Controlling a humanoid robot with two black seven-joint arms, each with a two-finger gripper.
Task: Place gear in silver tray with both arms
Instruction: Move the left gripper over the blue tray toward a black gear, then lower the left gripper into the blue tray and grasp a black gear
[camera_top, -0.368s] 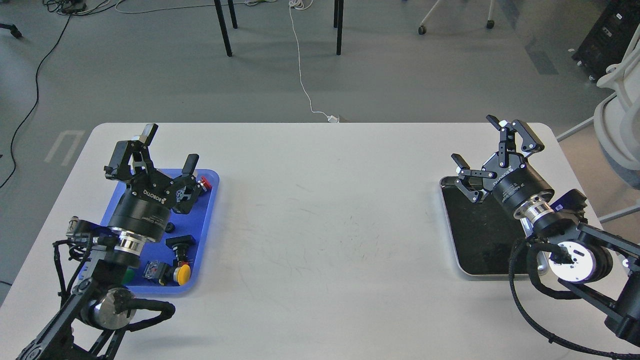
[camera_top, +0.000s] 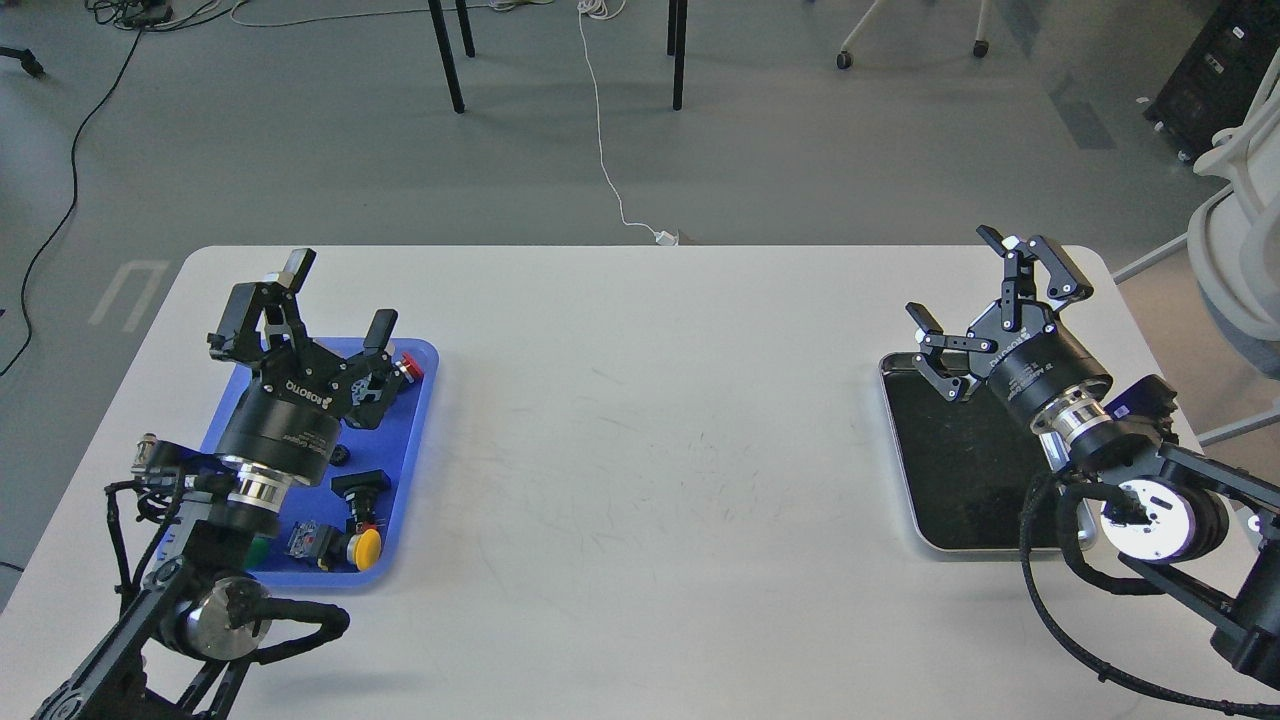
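Left claw (camera_top: 338, 295), spread wide and empty, poised over blue plastic tray (camera_top: 412, 450) of small buttons and parts at left of white worktop (camera_top: 640, 450). Right claw (camera_top: 965, 280), likewise wide open and empty, above far edge of shiny rectangular silver tray (camera_top: 955, 470), dark-floored, at worktop's right.
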